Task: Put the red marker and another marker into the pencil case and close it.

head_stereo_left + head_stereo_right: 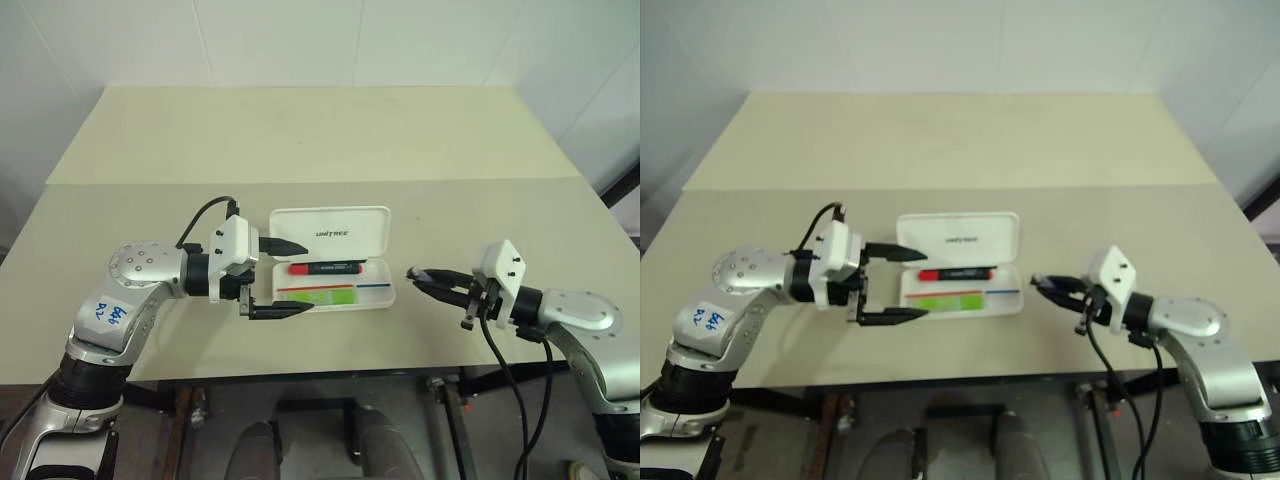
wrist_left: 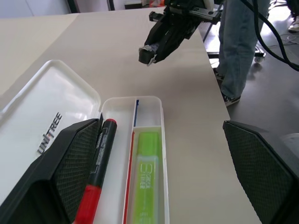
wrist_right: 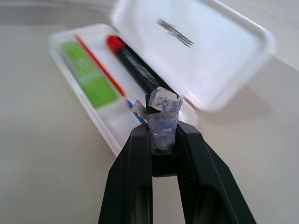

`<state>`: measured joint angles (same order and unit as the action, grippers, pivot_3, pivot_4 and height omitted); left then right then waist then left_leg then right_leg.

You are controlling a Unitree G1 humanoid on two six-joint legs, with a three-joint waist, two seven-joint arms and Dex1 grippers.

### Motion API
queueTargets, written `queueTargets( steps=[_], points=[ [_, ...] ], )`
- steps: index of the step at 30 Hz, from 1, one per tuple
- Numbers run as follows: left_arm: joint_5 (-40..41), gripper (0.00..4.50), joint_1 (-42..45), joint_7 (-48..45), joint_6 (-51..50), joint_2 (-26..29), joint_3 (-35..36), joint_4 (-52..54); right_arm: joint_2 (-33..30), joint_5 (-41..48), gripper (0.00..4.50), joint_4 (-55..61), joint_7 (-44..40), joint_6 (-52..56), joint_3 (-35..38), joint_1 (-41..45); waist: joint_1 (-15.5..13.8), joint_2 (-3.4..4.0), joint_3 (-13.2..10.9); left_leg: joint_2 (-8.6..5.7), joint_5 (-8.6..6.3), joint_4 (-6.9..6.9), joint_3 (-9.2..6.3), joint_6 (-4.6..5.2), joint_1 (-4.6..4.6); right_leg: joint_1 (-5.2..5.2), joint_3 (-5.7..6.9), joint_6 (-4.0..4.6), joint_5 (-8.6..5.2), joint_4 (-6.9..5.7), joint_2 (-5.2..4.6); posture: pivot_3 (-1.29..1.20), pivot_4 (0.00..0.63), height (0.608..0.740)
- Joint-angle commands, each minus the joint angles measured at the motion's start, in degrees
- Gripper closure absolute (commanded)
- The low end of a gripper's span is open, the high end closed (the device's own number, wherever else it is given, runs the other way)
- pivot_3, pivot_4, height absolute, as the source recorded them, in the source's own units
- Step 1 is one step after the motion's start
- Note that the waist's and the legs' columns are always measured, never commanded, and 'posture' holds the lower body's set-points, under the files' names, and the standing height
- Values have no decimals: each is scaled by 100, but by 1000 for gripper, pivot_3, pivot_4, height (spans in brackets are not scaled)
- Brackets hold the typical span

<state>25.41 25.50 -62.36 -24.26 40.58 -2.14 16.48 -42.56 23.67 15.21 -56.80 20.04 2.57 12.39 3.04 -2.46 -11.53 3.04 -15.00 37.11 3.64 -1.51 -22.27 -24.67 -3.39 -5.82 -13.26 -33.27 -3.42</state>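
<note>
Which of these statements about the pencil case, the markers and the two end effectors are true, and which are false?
1. The pencil case lies open on the table. True.
2. The red marker lies on the table outside the case. False: it lies inside the case.
3. The green marker lies inside the case. True.
4. The left end effector is shut. False: its fingers stand wide apart beside the case.
5. The right end effector is shut and holds neither marker. True.
</note>
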Motion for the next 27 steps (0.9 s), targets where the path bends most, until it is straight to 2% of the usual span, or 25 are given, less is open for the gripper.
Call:
queueTargets(
  steps=[1,5,12,18,25,26,27],
  points=[
    [44,0,-71,-14,125,53,126,111,-16,126,4152,70,-399,59,-314,379,5,0,0,-2,0,2,3,-1,-1,0,-1,0,0,1,-4,0,150,740],
    [56,0,-155,32,110,81,151,201,48,-129,4152,-445,-895,-265,-822,857,8,0,0,-3,-2,0,5,0,-3,-1,0,0,0,4,-6,0,150,740],
    [67,0,-214,102,62,82,150,311,393,-798,4152,-2028,-1483,-1213,-1411,1804,20,0,0,-2,-2,1,5,1,-1,-4,1,0,0,-7,-4,0,150,740],
    [89,0,-214,144,9,81,151,369,549,-1129,4152,-2979,-1860,-1800,-1567,2295,18,0,0,-2,-2,0,5,1,-1,-13,1,1,0,-24,-3,0,150,740],
    [94,0,-236,193,-20,91,169,417,587,-1202,4152,-3240,-2266,-2000,-1592,2361,16,0,0,-2,-2,0,5,1,0,-13,1,0,0,-30,-4,0,150,740],
    [95,0,-236,200,-23,88,170,424,607,-1213,3431,-3272,-2267,-2010,-1577,2365,19,0,0,-2,-2,0,5,0,0,-13,1,0,0,-31,-4,0,150,740],
    [96,0,-233,205,-25,84,169,428,623,-1234,3195,-3300,-2268,-2044,-1570,2370,21,0,0,-2,-2,1,5,1,0,-13,1,0,0,-32,-4,0,150,740]
  ],
)
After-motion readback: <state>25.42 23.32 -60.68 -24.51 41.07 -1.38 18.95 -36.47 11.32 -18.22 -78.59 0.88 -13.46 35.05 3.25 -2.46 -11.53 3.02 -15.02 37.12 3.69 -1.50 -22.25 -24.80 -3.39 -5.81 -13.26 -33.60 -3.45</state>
